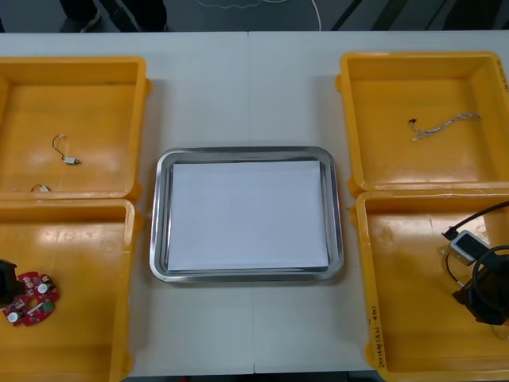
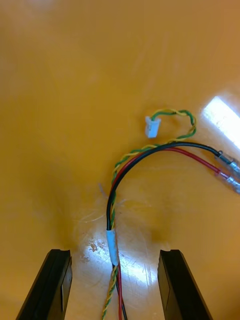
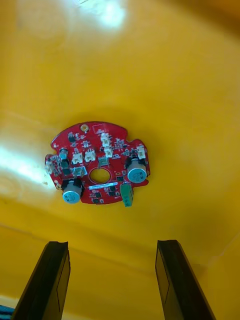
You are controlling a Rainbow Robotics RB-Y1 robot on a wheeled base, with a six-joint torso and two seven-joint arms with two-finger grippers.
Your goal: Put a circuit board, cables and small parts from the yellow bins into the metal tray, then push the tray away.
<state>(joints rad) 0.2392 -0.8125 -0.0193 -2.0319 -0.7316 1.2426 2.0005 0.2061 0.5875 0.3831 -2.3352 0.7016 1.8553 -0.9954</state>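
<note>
The left tool [image 3: 112, 247] hangs over the near left bin [image 1: 87, 342], at the near left corner of the worktop [image 1: 246, 79]. Its fingers [image 3: 52, 280] stand apart, clamped on nothing. The board [image 3: 100, 162] lies flat on the bin floor just beyond the fingertips, roughly in line with the gap between them, parts side up. Tool and board do not touch. In the front view the board sits close to the picture's left edge, with the tool's black body just beside it.

The right tool [image 2: 115, 255] is over the near right bin [image 1: 398, 318], at the worktop's near right corner, fingers [image 2: 177, 285] likewise apart and clamped on nothing. The cables [image 2: 112, 200] are red, black and a yellow-green twisted pair, bound by a white band. They run through the gap between the fingers, clear of both. Beyond the tips they curve off to a small white plug and two metal ends.

The tray [image 1: 159, 223], white inside, sits mid-worktop between the bins. A pale twisted cable [image 1: 445, 125] lies in the far right bin [image 1: 398, 87], and small metal parts [image 1: 71, 161] lie in the far left bin [image 1: 95, 87].
</note>
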